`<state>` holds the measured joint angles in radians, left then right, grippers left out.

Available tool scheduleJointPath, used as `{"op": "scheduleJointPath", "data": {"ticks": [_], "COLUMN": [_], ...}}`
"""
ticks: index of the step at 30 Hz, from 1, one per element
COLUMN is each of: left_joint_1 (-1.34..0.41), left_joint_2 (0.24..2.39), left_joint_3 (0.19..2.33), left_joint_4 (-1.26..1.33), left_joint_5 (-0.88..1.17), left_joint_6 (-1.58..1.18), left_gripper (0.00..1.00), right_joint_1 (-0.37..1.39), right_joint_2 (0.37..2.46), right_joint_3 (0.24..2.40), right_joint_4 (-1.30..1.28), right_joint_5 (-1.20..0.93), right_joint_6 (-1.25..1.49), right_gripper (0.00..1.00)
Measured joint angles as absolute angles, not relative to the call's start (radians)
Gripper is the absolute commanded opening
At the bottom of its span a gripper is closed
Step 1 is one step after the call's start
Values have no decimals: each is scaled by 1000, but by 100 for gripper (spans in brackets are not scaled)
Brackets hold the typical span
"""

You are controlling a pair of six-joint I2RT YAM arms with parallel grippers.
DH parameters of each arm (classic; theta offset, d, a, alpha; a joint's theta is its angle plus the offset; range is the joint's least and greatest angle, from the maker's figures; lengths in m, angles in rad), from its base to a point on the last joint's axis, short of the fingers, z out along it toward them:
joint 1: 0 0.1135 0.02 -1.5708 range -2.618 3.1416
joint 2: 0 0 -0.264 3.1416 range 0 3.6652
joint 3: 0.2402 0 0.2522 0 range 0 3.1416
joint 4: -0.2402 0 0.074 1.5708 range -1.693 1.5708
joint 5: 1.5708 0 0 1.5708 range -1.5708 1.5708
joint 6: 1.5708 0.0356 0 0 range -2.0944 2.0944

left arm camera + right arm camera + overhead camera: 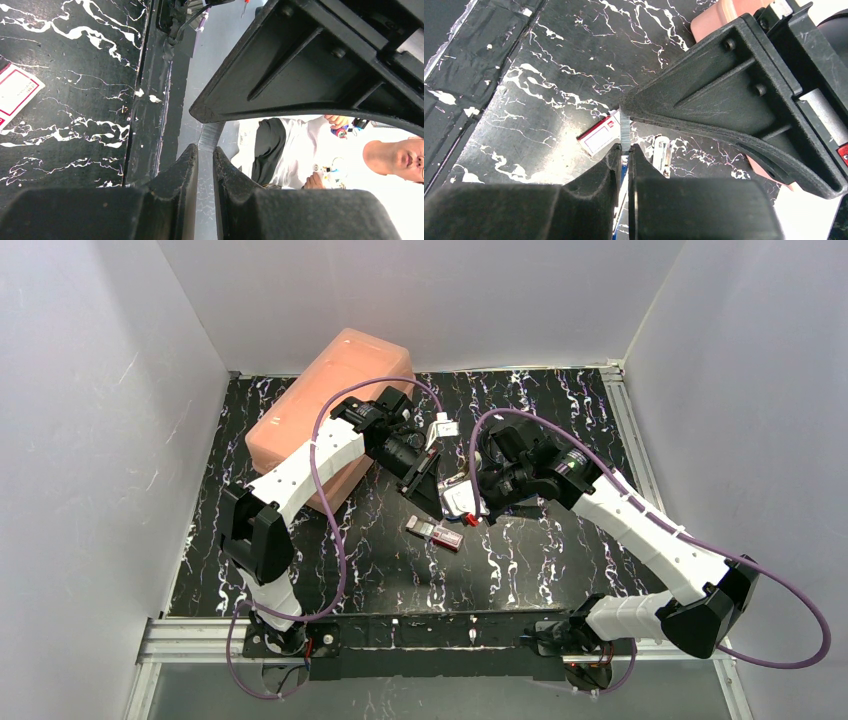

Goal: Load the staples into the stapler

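Staples box (435, 532) lies flat on the black marbled table (560, 570), about mid-table, closer to the arm bases than either gripper. Nothing touches it.

Just past the box the two grippers meet tip to tip above the table. Right gripper (625, 150): fingers pinched together on the lower end of a grey ribbed staple strip (625, 127). Only the right wrist view shows this clearly. The strip runs up from there to the fingertip of the left gripper (205, 152). Its fingers are nearly together with a thin grey strip in the gap, so it looks clamped on the same strip. The top view is too small to show the strip at all.

In the right wrist view the box sits on the table just behind the strip. A small silver metal piece (662, 156) lies just beside the box; can't tell what it is.

The left wrist view alone catches a person in a white shirt (295, 145) off the table's edge.

Farthest back, at the left, sits the salmon-pink plastic case (330, 410).
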<state>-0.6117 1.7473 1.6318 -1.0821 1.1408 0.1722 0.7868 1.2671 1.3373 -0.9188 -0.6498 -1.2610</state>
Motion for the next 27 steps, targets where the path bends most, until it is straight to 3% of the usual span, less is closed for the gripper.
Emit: {"op": "scheduleJointPath", "data": {"ticks": [8, 12, 27], "left_joint_1": [-612, -612, -557], "left_joint_2": [1752, 1756, 1719], "left_joint_3": [1643, 1663, 1656], "left_joint_4": [-1091, -1103, -1040], "left_joint_5": [1133, 1122, 1026], "left_joint_6": [183, 199, 274], "left_gripper": [39, 48, 62], "right_joint_1": [788, 789, 674], "right_joint_2": [1267, 1267, 1196], "right_joint_3": [1337, 1337, 1230], "right_joint_4": [-918, -914, -766], "right_joint_5": [-650, -649, -765], "right_joint_6": [-1256, -1234, -941], "right_gripper": [10, 9, 11]}}
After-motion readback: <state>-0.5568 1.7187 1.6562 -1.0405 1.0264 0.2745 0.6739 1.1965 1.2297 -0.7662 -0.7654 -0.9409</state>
